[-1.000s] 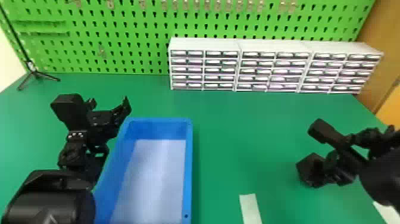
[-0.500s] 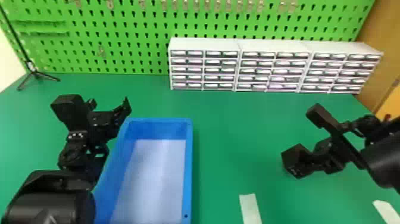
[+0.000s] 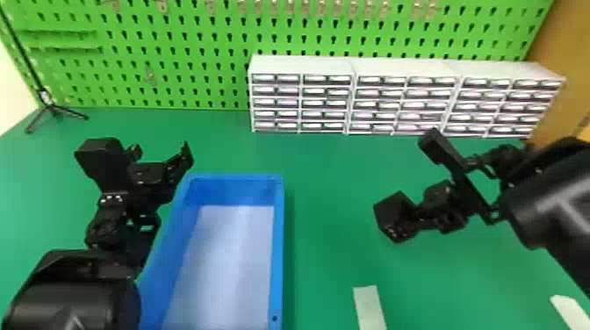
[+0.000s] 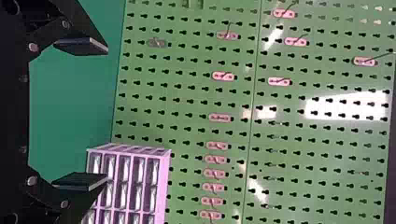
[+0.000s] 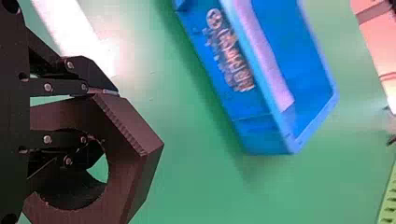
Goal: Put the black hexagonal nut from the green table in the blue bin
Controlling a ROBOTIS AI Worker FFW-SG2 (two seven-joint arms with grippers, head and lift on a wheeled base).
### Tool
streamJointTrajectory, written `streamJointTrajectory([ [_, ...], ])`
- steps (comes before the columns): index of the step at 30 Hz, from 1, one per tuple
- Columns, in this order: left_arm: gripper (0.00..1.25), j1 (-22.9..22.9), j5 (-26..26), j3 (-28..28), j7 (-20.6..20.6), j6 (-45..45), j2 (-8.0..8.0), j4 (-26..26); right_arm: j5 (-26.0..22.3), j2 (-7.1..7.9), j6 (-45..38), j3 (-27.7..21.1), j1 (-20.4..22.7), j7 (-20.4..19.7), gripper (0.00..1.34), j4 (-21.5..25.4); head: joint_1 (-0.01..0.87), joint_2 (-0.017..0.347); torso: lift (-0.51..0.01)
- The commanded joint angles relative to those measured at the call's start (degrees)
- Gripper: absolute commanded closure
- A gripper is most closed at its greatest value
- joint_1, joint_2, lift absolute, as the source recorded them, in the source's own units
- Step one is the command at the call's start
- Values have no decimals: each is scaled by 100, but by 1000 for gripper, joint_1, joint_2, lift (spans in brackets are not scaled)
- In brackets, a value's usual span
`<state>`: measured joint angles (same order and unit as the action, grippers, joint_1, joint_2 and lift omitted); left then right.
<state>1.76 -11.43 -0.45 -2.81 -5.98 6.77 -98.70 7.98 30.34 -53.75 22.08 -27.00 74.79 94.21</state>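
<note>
The black hexagonal nut (image 3: pixel 395 217) is held above the green table (image 3: pixel 333 245), right of the blue bin (image 3: pixel 277 245), by my right gripper (image 3: pixel 443 210). In the right wrist view, my right gripper (image 5: pixel 100 115) is shut on one wall of the nut (image 5: pixel 135 163), one finger outside and the other in its hole; the bin (image 5: pixel 261 135) lies beyond, apart from the nut. My left gripper (image 3: pixel 160 152) is parked by the bin's far left corner, and in the left wrist view this gripper (image 4: pixel 105 113) stands open with nothing between its fingers.
White drawer units (image 3: pixel 303 103) stand along the table's back, before a green pegboard (image 3: pixel 175 52). A black tripod (image 3: pixel 50 107) is at the back left. Pale strips lie near the front, one (image 3: pixel 369 307) right of the bin and another (image 3: pixel 568 309) at the right.
My right gripper has carried the nut leftward, closer to the bin, and the right arm shows higher in the head view. The left arm and the bin have kept still.
</note>
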Motion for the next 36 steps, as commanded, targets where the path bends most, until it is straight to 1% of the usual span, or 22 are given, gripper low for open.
streamJointTrajectory([
  [1, 302, 9, 0, -16, 0, 0, 0, 9, -95, -133, 5, 323, -305, -26, 975, 1, 683, 28, -96],
  [4, 302, 26, 9, -42, 0, -9, 0, 35, -262, -186, 5, 516, -464, -123, 975, -8, 683, 28, -96],
  [7, 302, 44, 9, -60, 0, 0, -9, 53, -490, -239, 5, 595, -543, -237, 975, -8, 683, 28, -96],
  [10, 302, 35, 0, -60, 0, 0, -9, 53, -508, -380, 14, 648, -639, -272, 975, -8, 683, 28, -96],
  [12, 302, 44, 0, -60, 0, 0, 0, 53, -446, -555, 22, 586, -666, -272, 975, -8, 683, 28, -96],
  [13, 302, 44, 0, -60, 0, -9, -9, 53, -402, -687, 31, 543, -666, -272, 975, -8, 683, 28, -96],
  [16, 302, 44, 0, -78, 0, 0, -9, 61, -306, -968, 66, 507, -675, -272, 975, -8, 683, 28, -96],
  [18, 302, 44, 0, -95, 0, -9, -9, 61, -279, -1065, 93, 569, -692, -272, 975, -8, 683, 28, -96],
  [22, 302, 35, 0, -69, 0, -9, 0, 61, -288, -1188, 101, 815, -754, -334, 975, -8, 683, 28, -96],
  [25, 302, 35, 35, -60, 0, -9, -9, 61, -446, -1258, 145, 912, -754, -474, 975, -8, 683, 28, -96],
  [26, 302, 35, 35, -51, 0, -26, -9, 61, -473, -1311, 163, 947, -745, -509, 975, -17, 683, 28, -96],
  [32, 302, 35, 35, -86, 0, -35, -9, 61, -552, -1531, 233, 964, -719, -606, 975, -61, 683, 28, -96],
  [36, 302, 26, 35, -86, 0, -44, -9, 61, -596, -1663, 321, 1079, -798, -668, 975, -140, 683, 28, -96],
])
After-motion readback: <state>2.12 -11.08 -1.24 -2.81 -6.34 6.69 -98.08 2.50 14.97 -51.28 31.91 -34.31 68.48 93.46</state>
